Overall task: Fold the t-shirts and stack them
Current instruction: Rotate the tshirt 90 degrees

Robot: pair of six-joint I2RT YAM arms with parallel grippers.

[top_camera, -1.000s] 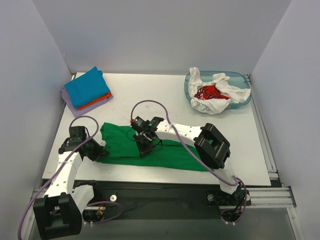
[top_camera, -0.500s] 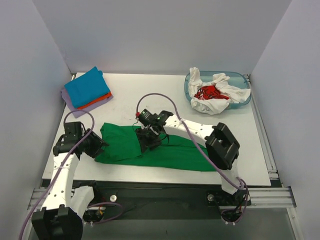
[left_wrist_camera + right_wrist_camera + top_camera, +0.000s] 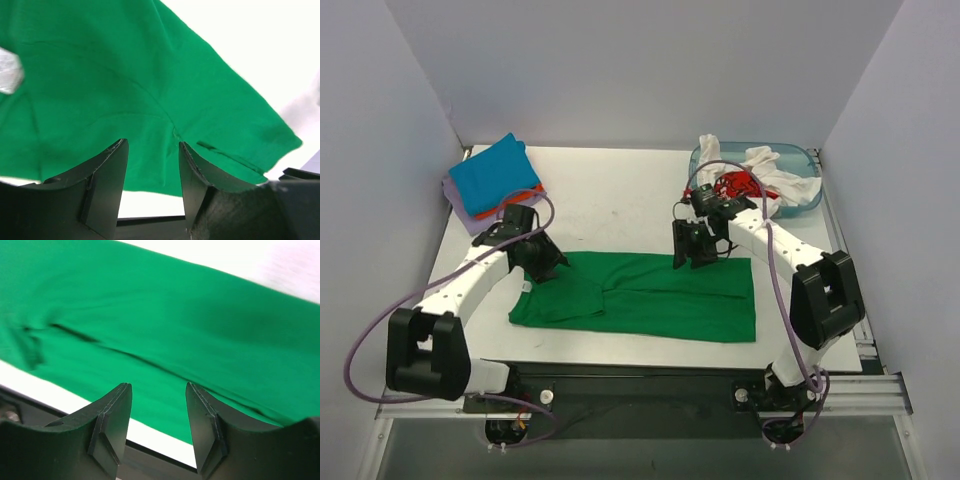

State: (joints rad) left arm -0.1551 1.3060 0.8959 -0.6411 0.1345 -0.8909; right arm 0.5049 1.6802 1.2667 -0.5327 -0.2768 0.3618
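1. Shirt [image 3: 650, 300], green, lies flat along the table's [image 3: 620, 190] near half.
2. Left gripper [image 3: 542, 268]: jaws apart, empty, over the table's left side.
3. Right gripper [image 3: 692, 250]: jaws apart, empty, right of the table's centre.

The t-shirt [image 3: 650, 300] on the near half of the white table [image 3: 620, 190] is plain bright green, with no print. In the stack at the far left, the top shirt [image 3: 492, 172] is blue, the next [image 3: 520, 203] is orange and the bottom one [image 3: 460, 208] is lavender. At the far right, a translucent blue tub [image 3: 807, 196] holds a white shirt [image 3: 760, 163] and a red shirt [image 3: 735, 184]. The left gripper [image 3: 150, 146] and right gripper [image 3: 157, 388] are black, on white arms with purple cables.
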